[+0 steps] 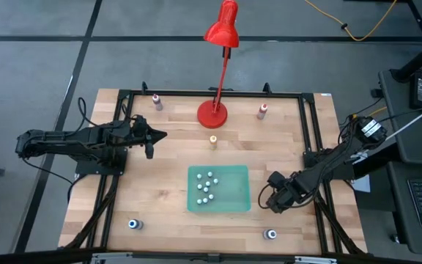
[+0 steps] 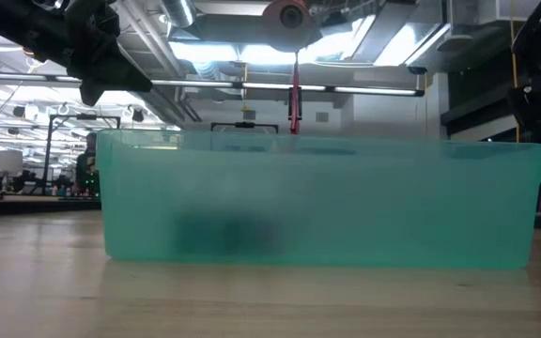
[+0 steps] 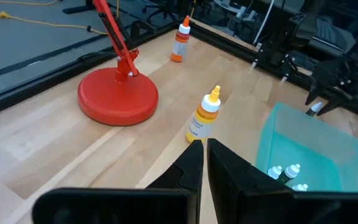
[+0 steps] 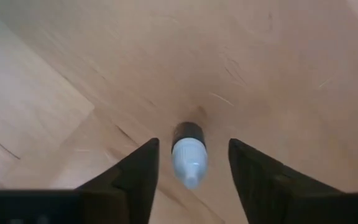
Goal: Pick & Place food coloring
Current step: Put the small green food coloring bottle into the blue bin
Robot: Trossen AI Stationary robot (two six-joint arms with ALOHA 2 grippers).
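The food coloring is a set of tiny bottles. Several white-capped ones lie in the green tray. One small white-capped bottle with a dark body stands upright on the wood, right of the tray. My right gripper is open and points down over it, one finger on either side, with a gap on both sides. It sits low by the tray's right edge. My left gripper is shut and hovers over the table's left half, aimed at a yellow-capped bottle that stands on its base.
A red desk lamp stands on its round base behind the tray. Single bottles stand at the far left, far right, near left and near right. A black frame rail edges the table. The tray wall fills the low view.
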